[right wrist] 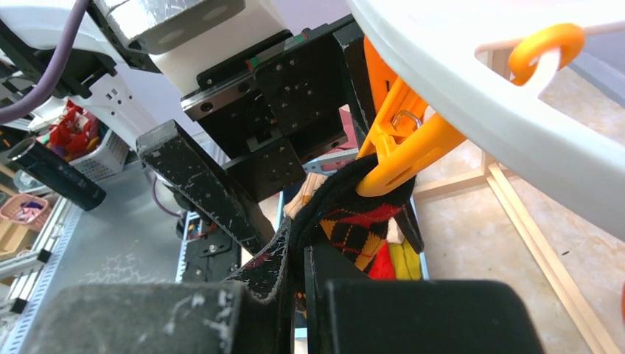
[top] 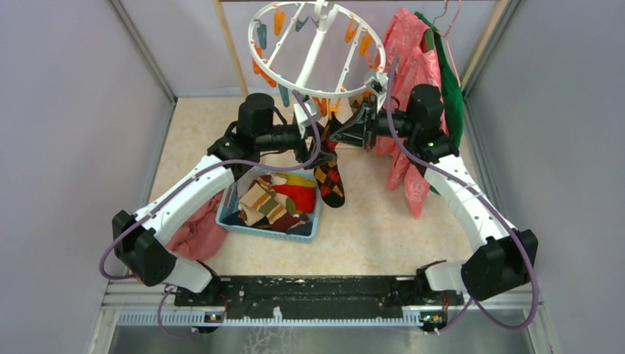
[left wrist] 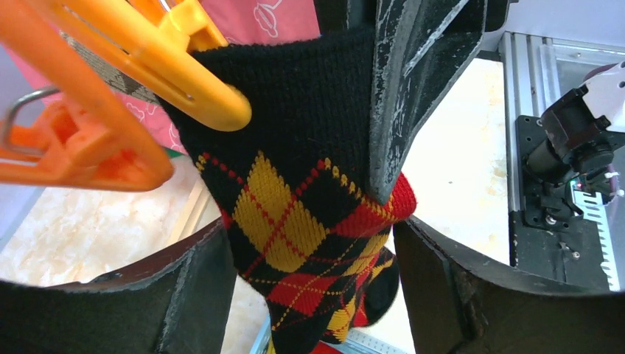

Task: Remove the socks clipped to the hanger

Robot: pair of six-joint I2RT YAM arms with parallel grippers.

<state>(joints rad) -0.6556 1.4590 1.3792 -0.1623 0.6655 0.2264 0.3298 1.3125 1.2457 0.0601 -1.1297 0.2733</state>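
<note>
The white ring hanger hangs at the back, with orange and teal clips. One black, red and yellow argyle sock hangs from an orange clip at the ring's near edge. My right gripper is shut on the sock's black cuff just below the clip; it shows in the right wrist view. My left gripper is open, and its fingers stand on either side of the sock's patterned part without pressing it.
A blue basket holding several loose socks stands under the left arm. A pinkish-red cloth heap lies to its left. Pink and green garments hang at the back right. Grey walls close both sides.
</note>
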